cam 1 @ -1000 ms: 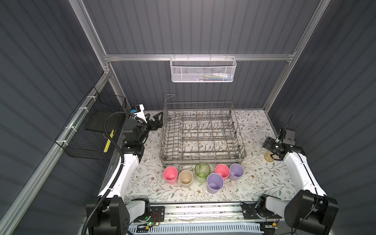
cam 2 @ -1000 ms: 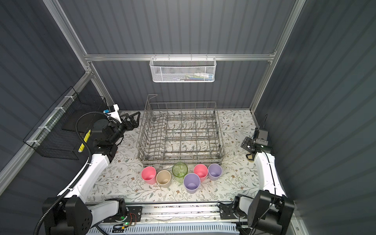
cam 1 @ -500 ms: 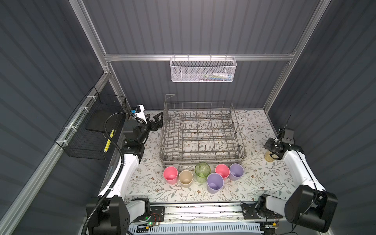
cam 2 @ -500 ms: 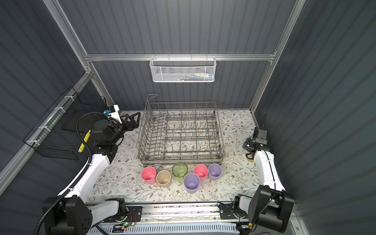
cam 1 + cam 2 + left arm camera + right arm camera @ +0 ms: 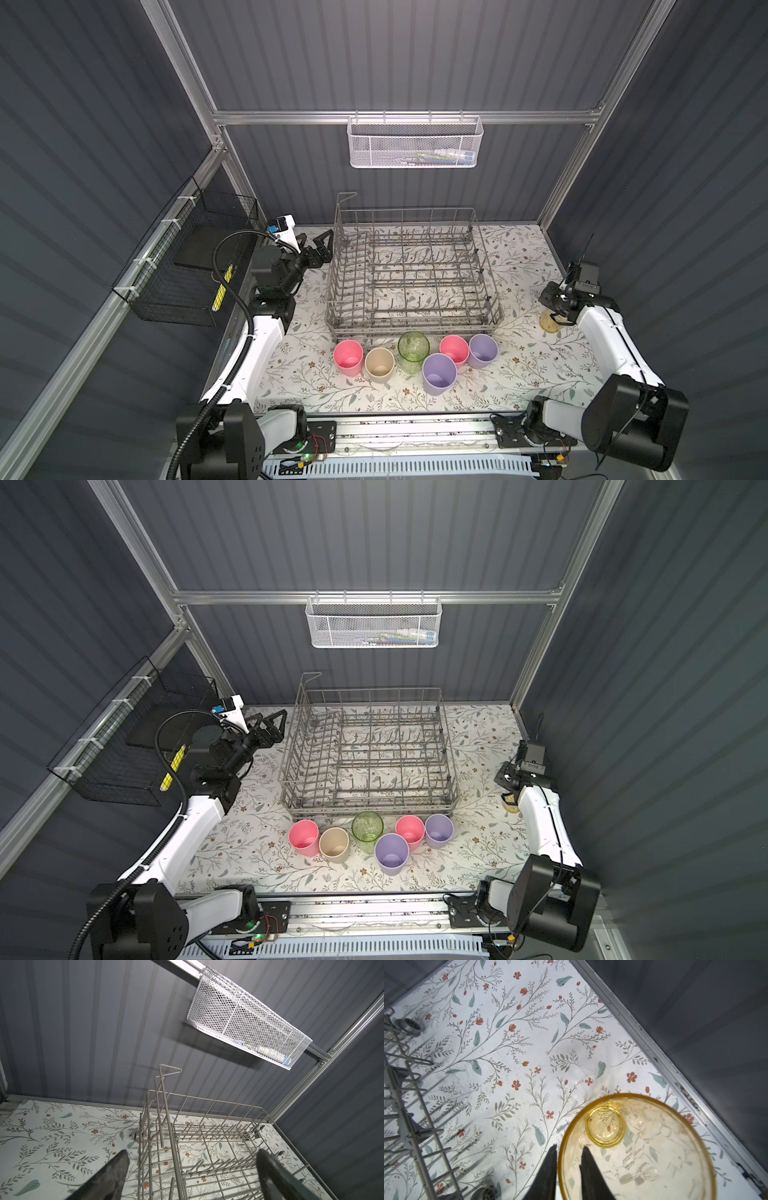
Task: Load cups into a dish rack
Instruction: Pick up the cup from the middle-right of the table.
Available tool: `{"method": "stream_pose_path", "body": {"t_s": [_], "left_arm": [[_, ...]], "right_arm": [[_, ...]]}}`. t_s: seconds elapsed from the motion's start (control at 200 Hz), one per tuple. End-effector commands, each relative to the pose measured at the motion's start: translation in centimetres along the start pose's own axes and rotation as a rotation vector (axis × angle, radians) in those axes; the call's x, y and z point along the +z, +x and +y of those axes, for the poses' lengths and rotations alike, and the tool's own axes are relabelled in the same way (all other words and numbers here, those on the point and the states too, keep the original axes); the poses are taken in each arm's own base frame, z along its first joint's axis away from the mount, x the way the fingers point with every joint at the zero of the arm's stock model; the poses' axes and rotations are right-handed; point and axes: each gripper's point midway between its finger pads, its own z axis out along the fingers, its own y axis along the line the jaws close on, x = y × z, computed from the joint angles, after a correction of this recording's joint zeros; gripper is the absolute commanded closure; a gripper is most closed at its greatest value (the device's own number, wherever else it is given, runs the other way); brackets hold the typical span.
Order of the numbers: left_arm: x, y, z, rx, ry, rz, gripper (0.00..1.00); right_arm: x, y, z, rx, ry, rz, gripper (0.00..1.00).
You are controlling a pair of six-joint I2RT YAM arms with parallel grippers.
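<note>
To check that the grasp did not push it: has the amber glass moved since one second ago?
No. The amber glass keeps the same gap to the dish rack's near corner.

The big dish rack fills the middle of the table. Its tall wire sides and spiky tines block a reach from the side, but its top is open. Six cups stand packed just in front of it, with hardly a gap for a finger between them. There is bare table in front of the cups and on both sides of the rack. The left gripper hangs wide open by the rack's far left corner, near the black wire basket. The amber cup sits close to the right wall, and the right gripper has one finger inside its rim and one outside
</note>
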Motion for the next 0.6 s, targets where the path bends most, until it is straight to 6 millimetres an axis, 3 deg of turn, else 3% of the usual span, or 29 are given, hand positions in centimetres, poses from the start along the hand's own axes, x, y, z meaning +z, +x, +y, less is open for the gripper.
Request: {"method": "stream_pose_path", "body": {"t_s": [0.0, 0.305, 0.595], "left_arm": [[-0.5, -0.6, -0.7, 0.006, 0.016, -0.028, 0.05], [-0.5, -0.6, -0.6, 0.006, 0.009, -0.031, 0.04], [-0.5, -0.6, -0.7, 0.003, 0.014, -0.030, 0.04]], "right_arm": [[0.6, 0.9, 0.0, -0.005, -0.001, 0.037, 0.83], [0.8, 1.1, 0.1, -0.006, -0.008, 0.044, 1.00], [-0.9, 0.0, 0.4, -0.008, -0.029, -0.001, 1.00]]}}
